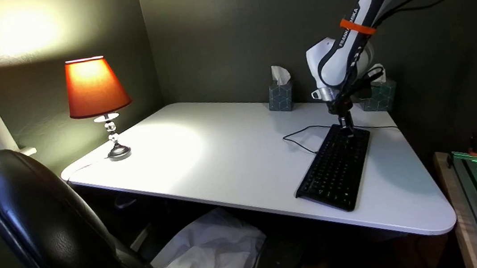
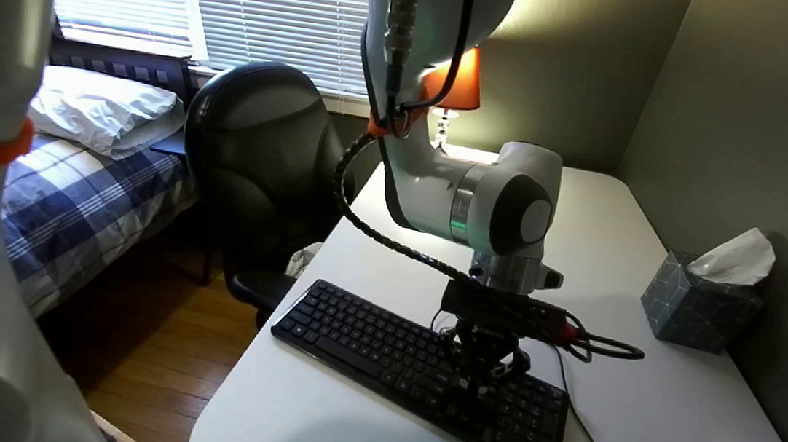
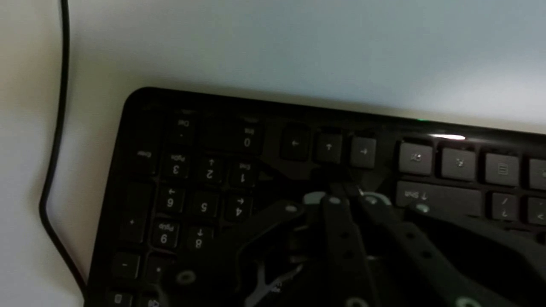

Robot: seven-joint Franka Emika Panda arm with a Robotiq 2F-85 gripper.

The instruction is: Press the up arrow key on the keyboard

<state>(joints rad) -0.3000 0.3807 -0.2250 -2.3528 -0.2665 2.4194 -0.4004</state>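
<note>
The black keyboard (image 1: 336, 167) lies flat on the white table and also shows in an exterior view (image 2: 366, 342) and, upside down, in the wrist view (image 3: 204, 204). My gripper (image 3: 335, 181) points down with its fingertips together and nothing seen between them. The fingertips are just behind the bottom arrow row, whose down arrow key (image 3: 328, 147) shows. The up arrow key's place is dark and covered by the fingertips; I cannot tell whether they touch or press it. In both exterior views the gripper (image 1: 347, 130) (image 2: 471, 394) is low over the keyboard's numpad end.
The thin black cable (image 3: 55, 140) runs beside the keyboard's numpad end. Tissue boxes (image 1: 280, 97) (image 1: 378, 95) stand at the table's back. A red lamp (image 1: 119, 152) stands at the far end of the white table (image 1: 223, 153). A black chair (image 2: 259, 177) is by the table edge.
</note>
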